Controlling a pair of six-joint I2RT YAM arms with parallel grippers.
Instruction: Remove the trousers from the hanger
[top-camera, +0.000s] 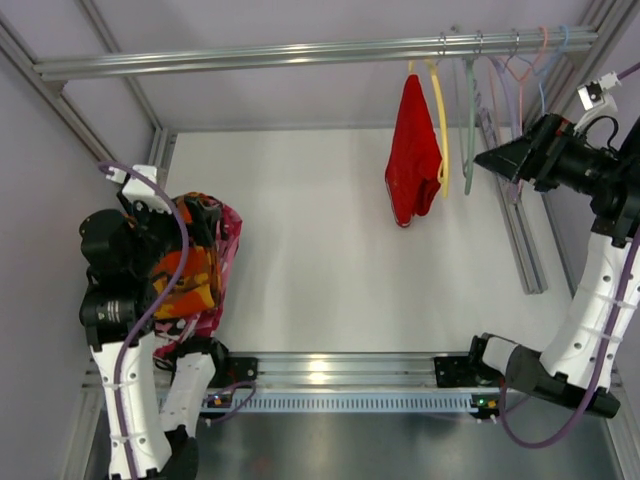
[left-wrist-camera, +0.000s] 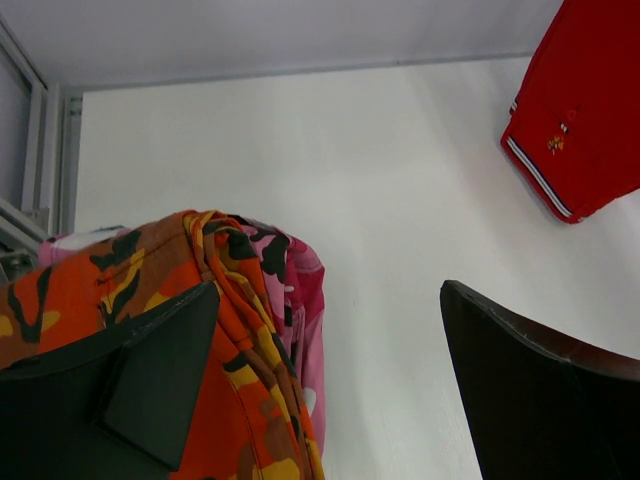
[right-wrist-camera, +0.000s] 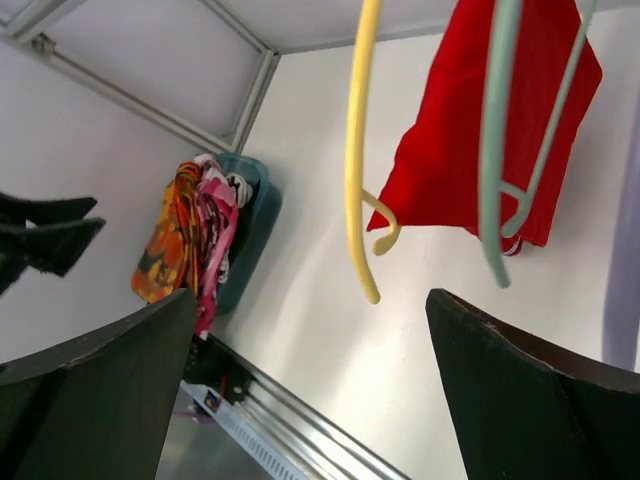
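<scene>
The orange patterned trousers (top-camera: 190, 275) lie bunched at the left on top of a pink camouflage garment (top-camera: 228, 245). They are off the pale grey-green hanger (top-camera: 470, 130), which hangs bare from the rail. My left gripper (left-wrist-camera: 330, 380) is open above the trousers (left-wrist-camera: 200, 330). Its left finger (left-wrist-camera: 130, 380) lies against the cloth, and nothing is between the fingers. My right gripper (top-camera: 487, 160) is open just right of the hanger (right-wrist-camera: 492, 150), level with its lower part, with its fingers apart around empty space (right-wrist-camera: 310, 380).
A plain red garment (top-camera: 412, 150) hangs on a yellow hanger (top-camera: 441, 120) left of the grey-green one. Lilac, pink and blue hangers (top-camera: 525, 70) crowd the rail's right end. A teal bin (right-wrist-camera: 252, 225) holds the garment pile. A metal frame bar (top-camera: 525, 230) runs along the right.
</scene>
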